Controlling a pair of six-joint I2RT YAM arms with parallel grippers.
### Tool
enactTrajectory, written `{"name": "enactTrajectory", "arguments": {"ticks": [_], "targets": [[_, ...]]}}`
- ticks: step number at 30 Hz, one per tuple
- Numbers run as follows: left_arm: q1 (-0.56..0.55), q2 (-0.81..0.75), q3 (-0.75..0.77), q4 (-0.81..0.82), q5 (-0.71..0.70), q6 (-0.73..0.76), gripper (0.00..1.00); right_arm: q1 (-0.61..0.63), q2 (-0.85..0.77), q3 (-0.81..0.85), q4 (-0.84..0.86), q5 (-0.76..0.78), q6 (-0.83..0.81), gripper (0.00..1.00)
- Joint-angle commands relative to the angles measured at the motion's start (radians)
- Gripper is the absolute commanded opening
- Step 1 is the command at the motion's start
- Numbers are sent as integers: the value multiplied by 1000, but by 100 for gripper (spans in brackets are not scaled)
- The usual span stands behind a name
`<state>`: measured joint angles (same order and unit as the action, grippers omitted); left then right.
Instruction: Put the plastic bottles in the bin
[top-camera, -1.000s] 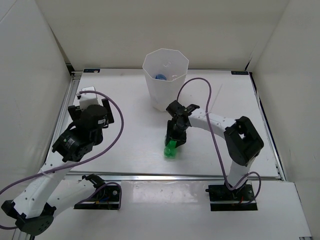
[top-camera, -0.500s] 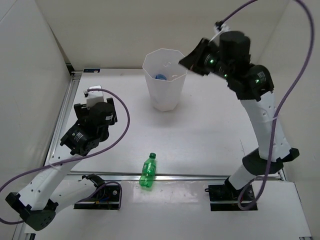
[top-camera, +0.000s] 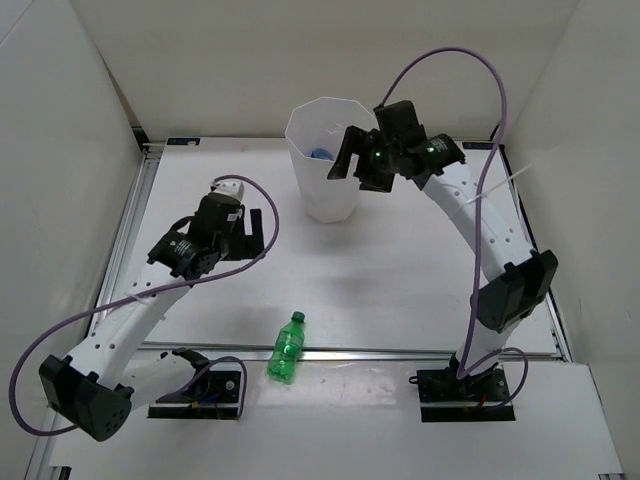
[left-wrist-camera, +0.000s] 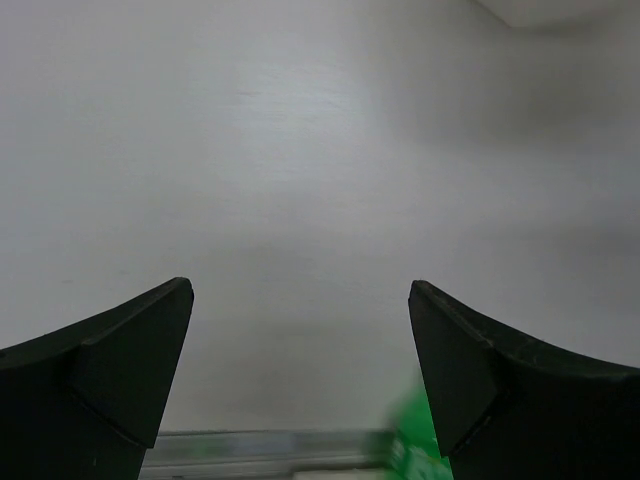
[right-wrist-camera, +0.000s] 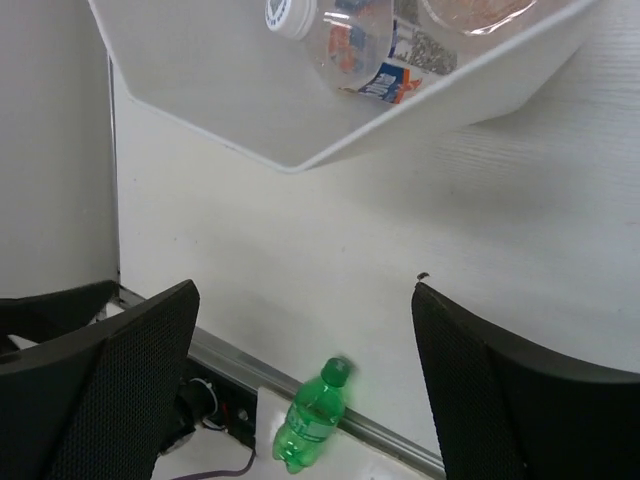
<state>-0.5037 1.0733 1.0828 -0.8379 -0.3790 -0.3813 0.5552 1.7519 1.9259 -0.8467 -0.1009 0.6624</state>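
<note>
Since half a second ago: your right arm has dropped from high overhead to the bin's rim, your left arm has reached further toward the centre, and the green bottle (top-camera: 285, 350) has shifted slightly left.

- Right arm: stretched up and over from its base, wrist level with the right side of the bin (top-camera: 318, 195) rim. Right end effector (right-wrist-camera: 302, 292) – fingers wide apart, holding nothing, aimed down past the rim at the worktop (top-camera: 420, 270).
- Left arm: slanted from the near-left corner toward mid-worktop. Left end effector (left-wrist-camera: 300, 290) – fingers apart, empty, facing bare surface, with a green blur at the lower right of its view.
- Green bottle: on its side across the front rail (top-camera: 420, 352), cap on the worktop, base hanging past the edge; well apart from both end effectors.
- Bin: upright at the back centre; a clear bottle (right-wrist-camera: 340, 45) with a white cap lies inside.
- Room: open surface between bin and front rail; white walls close in on the left, right and back.
- Purple cable (top-camera: 450, 55): arches above the right arm.
</note>
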Motion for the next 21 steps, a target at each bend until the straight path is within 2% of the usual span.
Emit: {"name": "enactTrajectory", "arguments": {"ticks": [1, 5, 11, 14, 18, 21], "targets": [[-1, -19, 11, 26, 542, 18, 100, -51, -167, -8, 44, 6, -52, 91], [-30, 25, -29, -13, 823, 53, 100, -90, -224, -90, 44, 6, -52, 92], [-72, 125, -132, -78, 959, 38, 100, -133, -265, -122, 44, 6, -52, 93], [-81, 135, -205, -78, 973, 9, 100, -143, -276, -131, 34, 6, -61, 93], [-133, 155, -241, -69, 855, -16, 100, -152, -287, -131, 23, -3, -61, 94], [-144, 165, -280, -29, 828, -39, 100, -161, -296, -131, 3, -14, -61, 94]]}}
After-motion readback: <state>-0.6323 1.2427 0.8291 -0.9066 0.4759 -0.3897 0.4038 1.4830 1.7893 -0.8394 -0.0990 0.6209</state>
